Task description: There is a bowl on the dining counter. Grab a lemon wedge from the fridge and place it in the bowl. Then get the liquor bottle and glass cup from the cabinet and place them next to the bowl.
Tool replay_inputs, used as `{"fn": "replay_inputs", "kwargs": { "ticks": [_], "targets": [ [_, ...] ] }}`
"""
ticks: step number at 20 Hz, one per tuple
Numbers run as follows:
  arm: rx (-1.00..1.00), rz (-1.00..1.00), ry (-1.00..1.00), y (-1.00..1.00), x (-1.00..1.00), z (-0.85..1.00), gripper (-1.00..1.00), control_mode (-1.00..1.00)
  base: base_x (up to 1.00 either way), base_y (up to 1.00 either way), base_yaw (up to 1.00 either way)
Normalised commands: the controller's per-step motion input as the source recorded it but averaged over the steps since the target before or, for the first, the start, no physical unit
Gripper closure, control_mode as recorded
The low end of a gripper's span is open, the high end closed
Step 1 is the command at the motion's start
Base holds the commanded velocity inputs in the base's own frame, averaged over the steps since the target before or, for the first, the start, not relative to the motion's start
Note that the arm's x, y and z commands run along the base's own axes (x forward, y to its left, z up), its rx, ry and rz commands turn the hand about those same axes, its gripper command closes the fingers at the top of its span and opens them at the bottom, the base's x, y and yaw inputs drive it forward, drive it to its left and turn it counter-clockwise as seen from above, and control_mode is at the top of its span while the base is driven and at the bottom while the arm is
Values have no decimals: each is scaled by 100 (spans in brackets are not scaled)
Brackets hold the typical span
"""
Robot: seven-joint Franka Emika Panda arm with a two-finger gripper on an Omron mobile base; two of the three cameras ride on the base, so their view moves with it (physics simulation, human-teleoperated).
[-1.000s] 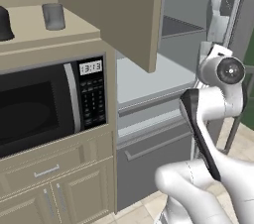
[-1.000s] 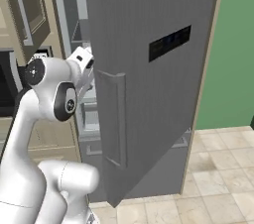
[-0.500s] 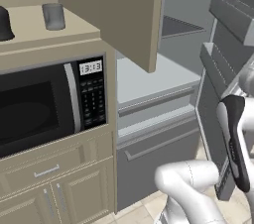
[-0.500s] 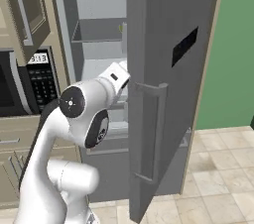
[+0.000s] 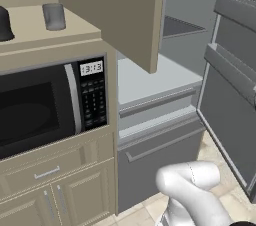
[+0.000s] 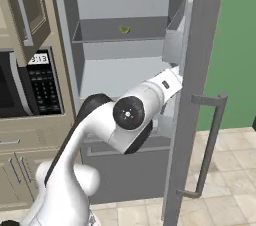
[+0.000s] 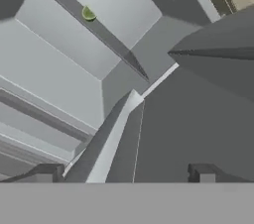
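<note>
A small green lemon wedge (image 6: 124,29) lies on the upper shelf of the open fridge (image 6: 120,75), also seen as the lemon wedge (image 7: 88,14) far up in the hand view. My gripper (image 7: 124,173) is open, its fingertips (image 7: 47,172) wide apart with nothing between them, close to the inner face of the fridge door (image 7: 198,119). In the right base view my hand (image 6: 169,81) reaches to the door's inner edge. In the open cabinet above the microwave stand a glass cup (image 5: 53,16) and a dark liquor bottle (image 5: 5,24).
The fridge door (image 6: 200,95) stands wide open on the right, with door shelves (image 5: 235,65) jutting inward. An open cabinet door (image 5: 120,10) hangs over the microwave (image 5: 50,105). Fridge drawers (image 5: 160,135) sit below. Tiled floor (image 6: 235,170) lies to the right.
The fridge door has swung much wider, baring the shelves and the lemon wedge. My arm has followed it to the right, out of the middle of the left base view.
</note>
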Motion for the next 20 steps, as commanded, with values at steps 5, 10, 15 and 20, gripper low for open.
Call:
{"fn": "replay_inputs", "kwargs": {
  "ticks": [5,10,15,20],
  "targets": [
    [23,0,0,-99,12,16,-100,-100,0,0,0],
    [21,0,-5,-94,-2,2,-100,-100,0,0,0],
    [15,0,-30,-25,-65,0,-100,-100,0,0,0],
    [16,-2,-12,38,-57,4,-100,-100,0,0,0]
  ]
}}
